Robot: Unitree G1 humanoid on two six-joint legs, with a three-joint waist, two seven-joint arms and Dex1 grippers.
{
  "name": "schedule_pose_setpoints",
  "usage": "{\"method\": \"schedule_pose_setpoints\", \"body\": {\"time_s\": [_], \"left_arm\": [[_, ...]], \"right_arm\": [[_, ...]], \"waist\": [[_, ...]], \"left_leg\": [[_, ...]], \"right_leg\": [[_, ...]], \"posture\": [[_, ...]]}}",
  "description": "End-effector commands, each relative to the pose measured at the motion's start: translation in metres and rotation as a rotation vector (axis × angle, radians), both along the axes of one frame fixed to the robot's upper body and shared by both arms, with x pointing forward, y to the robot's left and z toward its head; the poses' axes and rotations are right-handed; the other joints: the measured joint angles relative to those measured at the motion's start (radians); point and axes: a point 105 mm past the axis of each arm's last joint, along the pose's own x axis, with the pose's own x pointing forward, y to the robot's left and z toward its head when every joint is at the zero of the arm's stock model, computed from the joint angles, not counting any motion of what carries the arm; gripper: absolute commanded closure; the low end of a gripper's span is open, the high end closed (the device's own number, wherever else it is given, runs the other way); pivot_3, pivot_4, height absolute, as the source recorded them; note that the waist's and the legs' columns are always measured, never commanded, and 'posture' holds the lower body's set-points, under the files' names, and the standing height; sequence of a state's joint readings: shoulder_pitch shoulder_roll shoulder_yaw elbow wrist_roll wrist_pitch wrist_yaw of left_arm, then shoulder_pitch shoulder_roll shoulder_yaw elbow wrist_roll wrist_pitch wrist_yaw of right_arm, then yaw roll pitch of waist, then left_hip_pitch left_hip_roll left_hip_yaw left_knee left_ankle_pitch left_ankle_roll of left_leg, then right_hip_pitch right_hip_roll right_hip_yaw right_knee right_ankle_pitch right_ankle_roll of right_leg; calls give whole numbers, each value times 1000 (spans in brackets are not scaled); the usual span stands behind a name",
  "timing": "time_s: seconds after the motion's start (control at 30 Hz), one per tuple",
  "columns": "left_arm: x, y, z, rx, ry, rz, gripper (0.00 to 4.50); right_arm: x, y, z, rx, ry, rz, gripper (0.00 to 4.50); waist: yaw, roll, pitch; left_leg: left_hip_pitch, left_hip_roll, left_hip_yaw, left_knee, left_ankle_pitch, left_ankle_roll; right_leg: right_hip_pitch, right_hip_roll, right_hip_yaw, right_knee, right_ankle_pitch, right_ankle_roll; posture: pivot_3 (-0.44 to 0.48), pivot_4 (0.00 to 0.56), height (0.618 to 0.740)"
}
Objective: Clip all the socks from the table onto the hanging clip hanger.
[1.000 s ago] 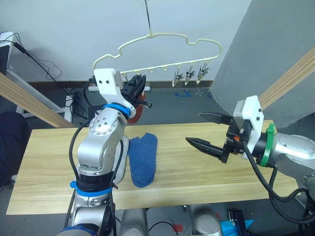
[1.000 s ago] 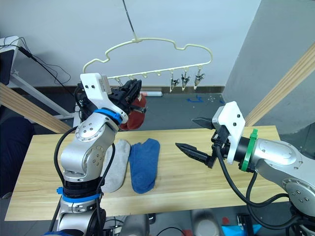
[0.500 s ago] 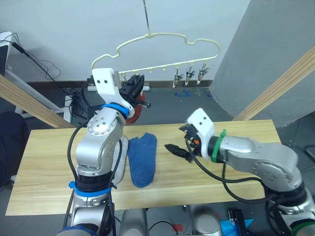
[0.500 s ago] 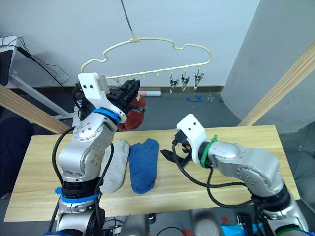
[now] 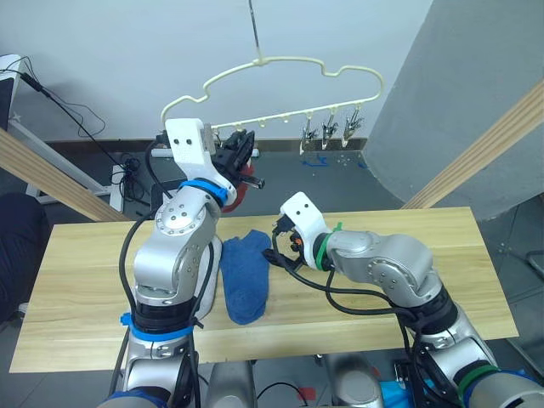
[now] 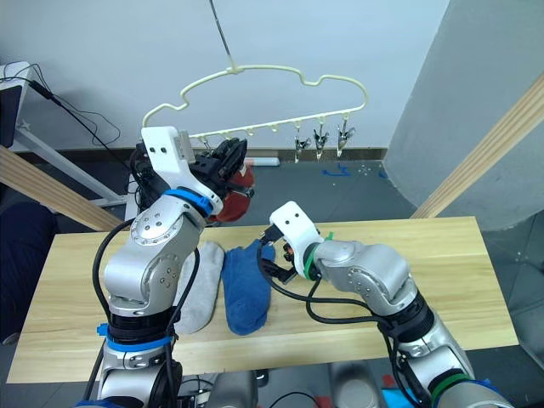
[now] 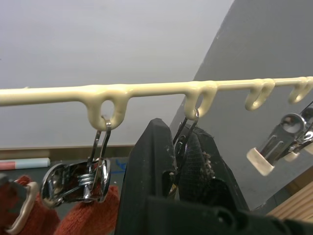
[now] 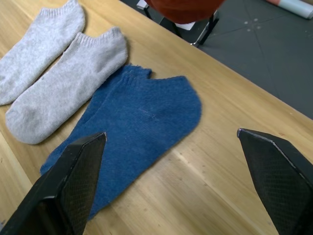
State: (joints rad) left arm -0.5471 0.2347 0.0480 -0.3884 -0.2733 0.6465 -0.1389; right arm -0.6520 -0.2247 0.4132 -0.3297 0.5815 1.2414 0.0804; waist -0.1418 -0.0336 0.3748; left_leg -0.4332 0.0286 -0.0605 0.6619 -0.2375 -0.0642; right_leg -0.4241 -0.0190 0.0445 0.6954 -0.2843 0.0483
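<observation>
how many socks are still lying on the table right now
3 in view: two light grey socks side by side, and one blue sock next to them, under the open right gripper. Another blue one may lie hidden beneath it.

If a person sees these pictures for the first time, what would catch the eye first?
Probably the pale yellow clip hanger hanging above the table's far edge, with the left pincer closed on one of its metal clips and a rust red sock hanging beside. Next, the right pincer, wide open over the blue sock beside two grey socks.
</observation>
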Motion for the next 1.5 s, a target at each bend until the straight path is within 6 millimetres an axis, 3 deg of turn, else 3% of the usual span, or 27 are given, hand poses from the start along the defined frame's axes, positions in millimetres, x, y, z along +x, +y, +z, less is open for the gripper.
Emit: {"method": "schedule_pose_setpoints", "body": {"time_s": [0.03,0.37,0.6,1.2,1.5], "left_arm": [[-8,-2,6,-2,-37,7,4315],[-10,-7,6,11,-44,6,4315],[-13,-12,5,12,-47,6,4315],[-14,-12,8,16,-50,10,4315],[-14,-12,9,20,-52,9,4315]], "right_arm": [[-4,12,3,8,-7,53,0],[6,26,-15,-43,-18,70,0],[2,18,-18,-57,-15,71,0],[14,43,-54,-94,-5,46,0],[16,43,-67,-112,4,37,0]], "waist": [[0,0,0],[2,1,3],[3,1,8],[4,2,12],[5,2,12]], "left_leg": [[0,0,0,0,0,0],[0,0,0,0,0,0],[0,0,0,-1,0,0],[0,0,0,-2,0,0],[0,0,0,-2,0,0]], "right_leg": [[0,0,0,0,0,0],[0,0,0,0,0,0],[0,0,0,-1,0,0],[0,0,0,-2,0,0],[0,0,0,-2,0,0]], "posture": [[-240,401,740],[-228,414,740],[-219,429,740],[-190,414,740],[-184,411,740]]}}
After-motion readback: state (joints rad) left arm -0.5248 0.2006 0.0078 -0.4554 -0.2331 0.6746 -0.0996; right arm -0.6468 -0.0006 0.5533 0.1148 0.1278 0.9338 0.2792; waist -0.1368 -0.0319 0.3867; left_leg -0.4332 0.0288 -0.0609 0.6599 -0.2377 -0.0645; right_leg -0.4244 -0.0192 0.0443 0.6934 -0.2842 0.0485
